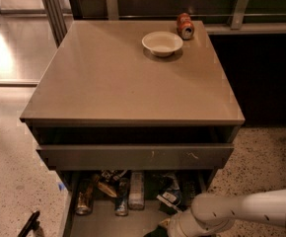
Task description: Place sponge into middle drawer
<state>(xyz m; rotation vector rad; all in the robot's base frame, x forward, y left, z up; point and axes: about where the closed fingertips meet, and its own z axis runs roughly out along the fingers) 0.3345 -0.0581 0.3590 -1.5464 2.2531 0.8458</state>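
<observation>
The robot's white arm is reaching in from the lower right, and its gripper is hanging low at the bottom edge of the view, over the front part of the middle drawer. How far the gripper is open, and whether it has hold of anything, cannot be told from here. A small dark shape with a pale yellowish edge, seemingly the sponge, is showing right at the gripper's tip above the drawer's bare grey floor; whether it is touching that floor cannot be told. The middle drawer is standing pulled well out, and cans, a plastic bottle and wrappers are lying across its back part, partly tucked under the drawer above. That upper drawer, with its long scratched grey front, is sitting only slightly open beneath the tan cabinet top. On the cabinet top, a white bowl is sitting near the far right corner, and a red drink can is lying on its side just behind it. A thin black object is resting on the speckled floor at the lower left.
</observation>
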